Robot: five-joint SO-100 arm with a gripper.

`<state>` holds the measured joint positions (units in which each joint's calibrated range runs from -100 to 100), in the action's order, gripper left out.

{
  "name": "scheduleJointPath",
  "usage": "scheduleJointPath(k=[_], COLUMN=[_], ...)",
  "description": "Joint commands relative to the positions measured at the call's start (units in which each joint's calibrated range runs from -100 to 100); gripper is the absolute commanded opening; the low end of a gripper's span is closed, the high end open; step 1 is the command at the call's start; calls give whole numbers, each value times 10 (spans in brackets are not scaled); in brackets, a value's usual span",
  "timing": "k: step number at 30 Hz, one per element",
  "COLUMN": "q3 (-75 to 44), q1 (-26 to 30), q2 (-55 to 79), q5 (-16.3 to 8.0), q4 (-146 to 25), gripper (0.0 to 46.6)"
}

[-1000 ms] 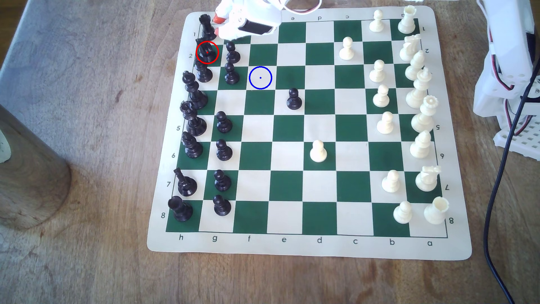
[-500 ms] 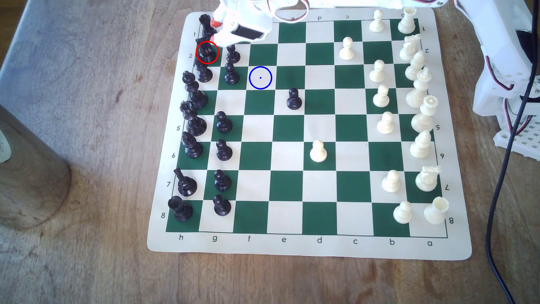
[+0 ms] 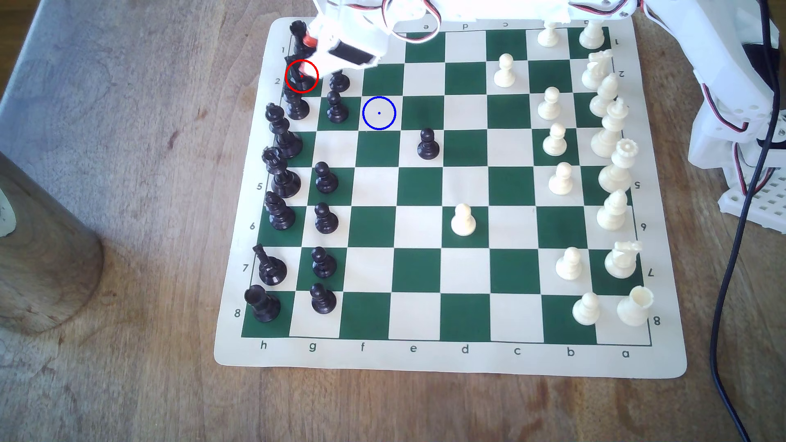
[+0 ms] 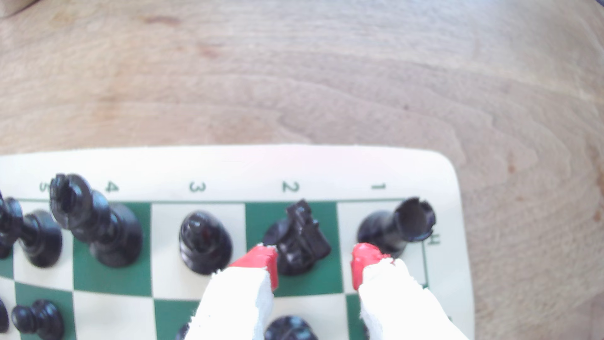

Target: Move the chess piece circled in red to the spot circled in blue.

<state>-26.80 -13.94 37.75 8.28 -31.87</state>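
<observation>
While the exterior view hides the black knight (image 3: 297, 78) behind my tool (image 3: 309, 57), the wrist view shows my tool (image 4: 314, 268) released, red fingertips (image 4: 266, 261) flanking the black knight (image 4: 299, 238).

— Where's the arm (image 3: 595, 12) sitting?

— It stretches along the top edge of the exterior view, from its white base (image 3: 740, 140) on the exterior view's right across to the exterior view's left, wires looping over the wrist.

— And the gripper (image 4: 314, 265)?

— Angled downward, jaws parted with a clear gap. In the wrist view both red-tipped white fingers (image 4: 261, 261) are spread, nothing pinched between them.
</observation>
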Motion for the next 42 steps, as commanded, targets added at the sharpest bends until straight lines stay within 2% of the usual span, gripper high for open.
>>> scheduleJointPath(k=[1, 28, 39, 42], q3=[-61, -87, -87, -87], q1=[-6, 8, 12, 15], q2=[-13, 14, 14, 14], q5=[-4, -20, -23, -23], q4=[13, 13, 9, 5], gripper=[138, 129, 97, 72])
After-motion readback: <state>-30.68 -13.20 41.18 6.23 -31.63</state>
